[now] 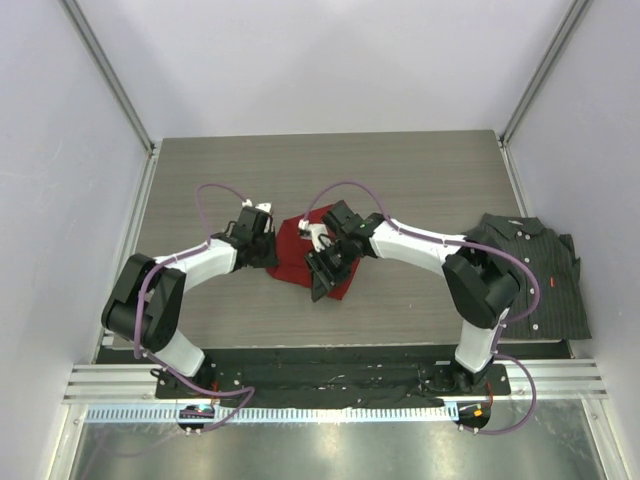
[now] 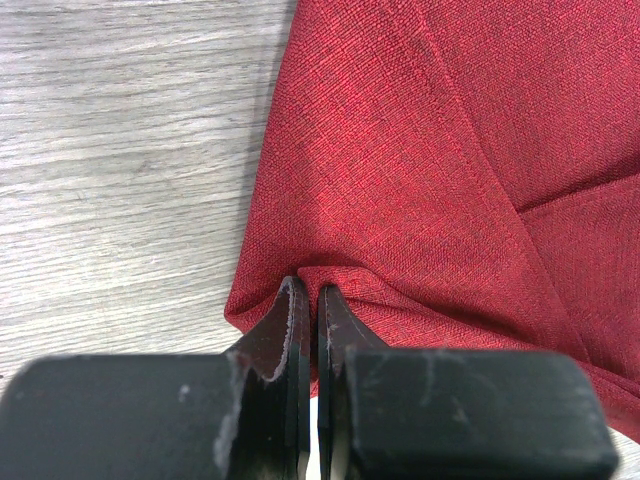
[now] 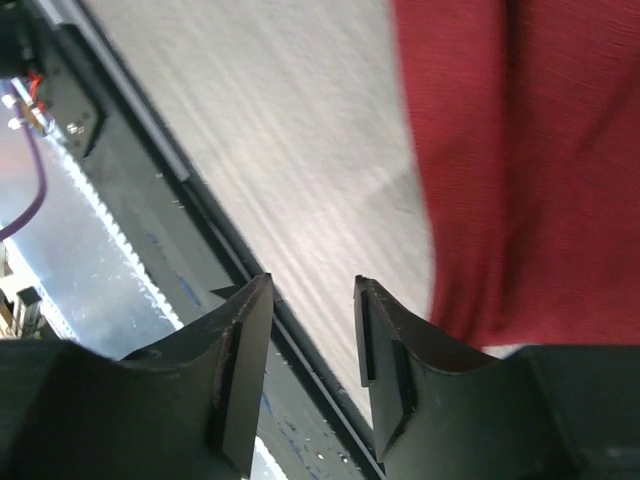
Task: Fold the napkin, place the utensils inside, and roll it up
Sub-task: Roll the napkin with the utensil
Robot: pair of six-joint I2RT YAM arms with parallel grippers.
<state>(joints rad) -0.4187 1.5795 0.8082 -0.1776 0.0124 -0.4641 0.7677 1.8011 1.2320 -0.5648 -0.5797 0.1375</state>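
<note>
Left wrist view: the left jaws are pressed together, pinching a bunched edge of the napkin [image 2: 420, 150], which lies partly folded mid-worktop [image 2: 120, 150] between both arms. The right jaws are spread over bare worktop, napkin just beside them

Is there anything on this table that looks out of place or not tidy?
Yes. A dark striped shirt lies at the right edge of the table, unrelated to a place setting. The red napkin is also askew: it is folded unevenly, with its edge bunched where the left gripper pinches it.
</note>
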